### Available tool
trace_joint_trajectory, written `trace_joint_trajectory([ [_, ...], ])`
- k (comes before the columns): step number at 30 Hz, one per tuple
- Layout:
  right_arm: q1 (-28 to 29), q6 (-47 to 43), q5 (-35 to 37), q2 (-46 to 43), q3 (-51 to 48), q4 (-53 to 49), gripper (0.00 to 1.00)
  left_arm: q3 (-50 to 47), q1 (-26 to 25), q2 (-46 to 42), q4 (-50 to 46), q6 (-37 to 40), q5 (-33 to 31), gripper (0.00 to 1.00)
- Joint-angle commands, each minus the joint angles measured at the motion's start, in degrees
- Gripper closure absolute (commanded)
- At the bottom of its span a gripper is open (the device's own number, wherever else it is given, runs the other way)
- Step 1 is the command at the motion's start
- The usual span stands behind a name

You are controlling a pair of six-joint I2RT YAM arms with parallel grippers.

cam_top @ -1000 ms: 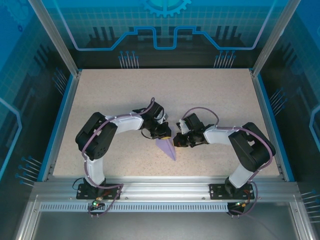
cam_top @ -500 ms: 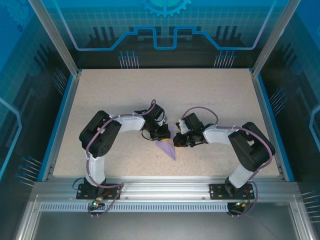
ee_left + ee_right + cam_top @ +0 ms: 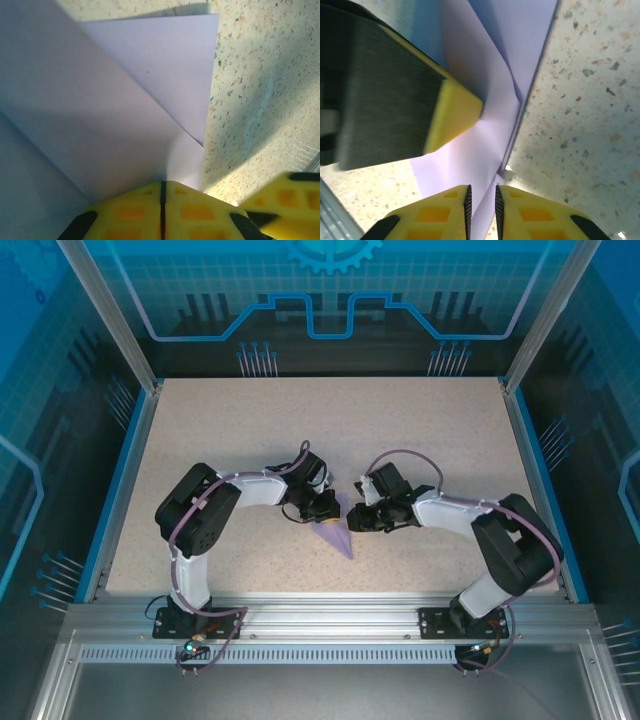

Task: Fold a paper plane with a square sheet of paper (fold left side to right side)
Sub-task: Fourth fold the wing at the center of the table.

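The paper plane (image 3: pixel 337 536) lies just below the middle of the top view. Its sharp tip points toward the lower edge of the frame, and its wider end runs up under the left gripper (image 3: pixel 326 516) and the right gripper (image 3: pixel 352 524). It is thin lavender paper in several folded layers: near weightless, limp and easy to tear or crease wrongly. It will likely slide on the speckled worktop (image 3: pixel 430 440) unless one point is pinned. The tip looks too slight to take. The better hold, by my reckoning, is a folded edge at the wide end, nipped shallowly so the layers beneath lie flat.

At the bottom of the right wrist view, the right gripper (image 3: pixel 481 192) has its jaws parted by a narrow slit. The paper's edge runs under that slit, but the gap is wider than the sheet, so I judge it released rather than gripping. At the left of that frame, a yellow-tipped finger (image 3: pixel 455 112) of the left gripper rests over the paper.

At the bottom of its own view, the left gripper (image 3: pixel 161 185) has its jaws clenched to a hairline seam. A layer of paper curls up to the tips and looks nipped there, though the seam hides how deep it goes. Beyond, the flaps spread to the upper left of the frame, and bare worktop lies to the right.
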Motion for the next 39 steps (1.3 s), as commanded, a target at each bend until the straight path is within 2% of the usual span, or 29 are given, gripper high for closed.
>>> trace_joint_trajectory([
  [1, -0.25, -0.15, -0.10, -5.40, 0.21, -4.39, 0.76, -2.85, -0.61, 2.05, -4.41, 0.04, -3.41, 0.90],
  [5, 1.02, 3.68, -6.05, -7.68, -2.99, 0.32, 0.82, -2.85, -0.70, 1.84, -4.67, 0.13, -3.67, 0.90],
  [8, 2.74, 7.38, -11.04, -5.25, -4.23, 6.20, 0.87, -2.85, -0.78, 1.59, -4.76, 0.23, -3.68, 0.90],
  [12, 4.52, 9.31, -13.24, -0.55, -3.28, 9.73, 0.89, -2.85, -0.73, 1.61, -4.85, 0.29, -3.67, 0.90],
  [24, 6.32, 6.34, -10.65, 4.12, -1.08, 2.65, 0.89, -2.68, -0.71, 1.39, -5.11, 0.56, -3.92, 0.90],
  [39, 7.21, 5.31, -8.02, 5.60, -3.10, 0.04, 0.88, -1.93, -0.74, 1.83, -6.10, 0.93, -4.33, 0.91],
])
